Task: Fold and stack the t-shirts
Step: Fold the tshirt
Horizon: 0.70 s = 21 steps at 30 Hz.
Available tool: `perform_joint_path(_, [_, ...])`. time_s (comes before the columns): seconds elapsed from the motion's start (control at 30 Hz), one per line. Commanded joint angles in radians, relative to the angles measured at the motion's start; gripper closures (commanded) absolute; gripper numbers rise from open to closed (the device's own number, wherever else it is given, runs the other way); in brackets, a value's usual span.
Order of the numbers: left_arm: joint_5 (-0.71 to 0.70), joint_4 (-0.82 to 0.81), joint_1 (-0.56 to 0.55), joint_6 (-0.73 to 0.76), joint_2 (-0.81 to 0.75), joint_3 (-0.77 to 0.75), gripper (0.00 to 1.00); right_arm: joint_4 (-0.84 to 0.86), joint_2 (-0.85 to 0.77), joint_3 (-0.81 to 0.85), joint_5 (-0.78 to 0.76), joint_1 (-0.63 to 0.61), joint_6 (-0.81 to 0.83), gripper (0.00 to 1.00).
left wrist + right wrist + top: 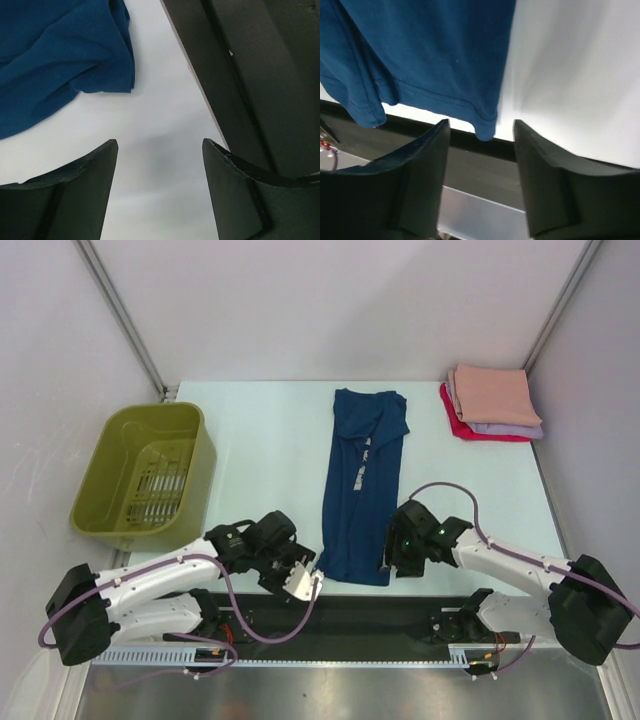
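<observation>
The navy t-shirt (360, 485) lies on the table as a long narrow strip, folded lengthwise, running from the back to the near edge. My left gripper (303, 584) is open beside its near left corner; that corner (107, 75) shows ahead of the jaws, apart from them. My right gripper (393, 562) is open at the near right corner; the hem corner (485, 131) hangs at the gap between the jaws, not gripped. The peach (495, 392), lavender (520, 428) and red (462, 425) tees lie folded in a stack at the back right.
An olive-green basket (150, 468) stands at the left edge of the table. A dark strip (400, 615) runs along the near table edge under both grippers. Walls close in left, right and behind.
</observation>
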State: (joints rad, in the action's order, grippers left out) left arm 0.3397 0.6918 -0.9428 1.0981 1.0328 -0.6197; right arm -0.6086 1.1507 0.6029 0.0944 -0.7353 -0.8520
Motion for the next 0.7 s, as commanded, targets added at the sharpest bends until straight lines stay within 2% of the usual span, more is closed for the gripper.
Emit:
perform_joint_path(0.0, [-0.013, -0.106, -0.019, 0.011, 0.018, 0.003, 0.26, 0.160, 0.010, -0.061, 0.024, -0.036, -0.136, 0.44])
perform_joint_path(0.03, [-0.021, -0.113, -0.021, 0.006, 0.024, 0.005, 0.26, 0.180, 0.017, -0.074, 0.036, -0.039, -0.139, 0.54])
perform_joint_path(0.1, [-0.041, -0.136, -0.022, -0.001, 0.033, 0.003, 0.25, 0.202, 0.039, -0.089, 0.042, -0.039, -0.131, 0.67])
perform_joint_path(0.13, [-0.044, -0.141, -0.022, -0.003, 0.039, 0.002, 0.25, 0.188, 0.047, -0.088, 0.031, -0.038, -0.124, 0.81])
perform_joint_path(0.2, [-0.042, -0.141, -0.024, -0.012, 0.047, -0.003, 0.25, 0.118, 0.047, -0.094, 0.016, -0.026, -0.101, 1.00])
perform_joint_path(0.4, [-0.085, -0.181, -0.096, -0.049, 0.064, 0.002, 0.25, -0.083, -0.103, -0.152, 0.001, 0.106, -0.050, 1.00])
perform_joint_path(0.53, [-0.099, -0.251, -0.189, -0.050, 0.111, 0.008, 0.25, -0.102, -0.163, -0.184, 0.039, 0.139, -0.028, 1.00])
perform_joint_path(0.67, [-0.102, -0.324, -0.275, -0.032, 0.163, 0.017, 0.25, -0.083, -0.148, -0.178, 0.053, 0.140, -0.012, 1.00])
